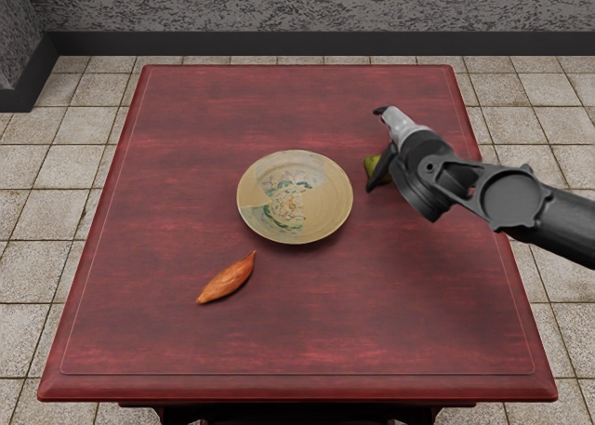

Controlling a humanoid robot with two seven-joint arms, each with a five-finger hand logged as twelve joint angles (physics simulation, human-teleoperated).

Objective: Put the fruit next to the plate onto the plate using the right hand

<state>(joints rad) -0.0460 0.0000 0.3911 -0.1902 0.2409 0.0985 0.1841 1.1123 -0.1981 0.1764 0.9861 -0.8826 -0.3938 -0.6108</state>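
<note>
A tan plate (295, 196) with a green and brown pattern lies in the middle of the red table. Just past its right rim sits a small yellow-green fruit (373, 166), mostly hidden behind my right hand (384, 155). The right arm (521, 206) comes in from the right edge, and the hand is down at the fruit, right against it. From this angle the wrist blocks the grasp, so I cannot tell whether the fruit is held. The left arm is out of view.
An orange, pointed vegetable-like object (228, 278) lies on the table in front of and to the left of the plate. The table (186, 118) ends in a raised rim on all sides, with tiled floor around it.
</note>
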